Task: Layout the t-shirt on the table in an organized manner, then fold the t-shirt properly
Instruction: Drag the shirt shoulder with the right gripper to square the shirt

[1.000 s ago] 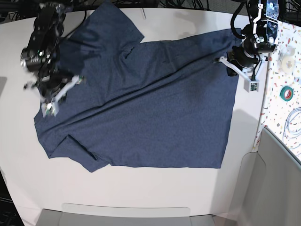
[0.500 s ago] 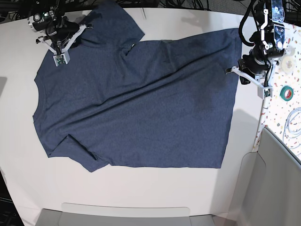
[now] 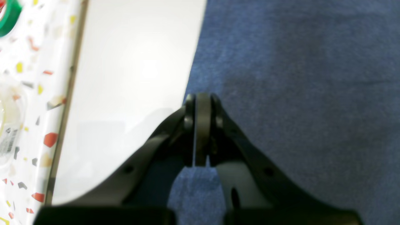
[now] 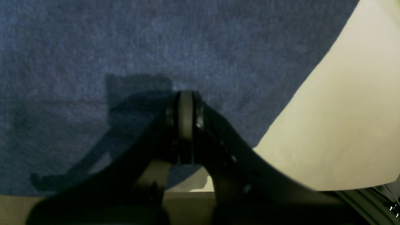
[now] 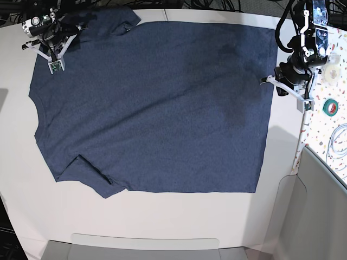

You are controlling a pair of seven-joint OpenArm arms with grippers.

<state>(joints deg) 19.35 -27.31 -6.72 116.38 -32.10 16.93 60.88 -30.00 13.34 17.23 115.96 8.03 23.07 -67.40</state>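
Observation:
The navy t-shirt (image 5: 157, 108) lies spread flat, plain side up, on the white table (image 5: 162, 222), neckline to the left and hem to the right. One sleeve reaches the back edge and the other is folded at the front left. My left gripper (image 5: 277, 88) is shut above the hem's edge (image 3: 201, 103), where t-shirt (image 3: 297, 78) meets table (image 3: 134, 62). At the back left, my right gripper (image 5: 53, 54) is shut above the shoulder cloth (image 4: 186, 93), with t-shirt (image 4: 156, 40) under it and table (image 4: 343, 125) beside it.
A speckled strip (image 5: 325, 59) runs along the right with a green tape roll (image 5: 330, 106), also in the left wrist view as the tape roll (image 3: 9, 15), and a white cable (image 5: 339, 141). A grey panel (image 5: 320, 206) stands front right, and a grey tray (image 5: 146, 246) sits at the front edge.
My right gripper has travelled to the back left corner, dragging the shoulder with it. The diagonal folds have pulled out and the shirt lies flat. The left gripper shifted slightly right.

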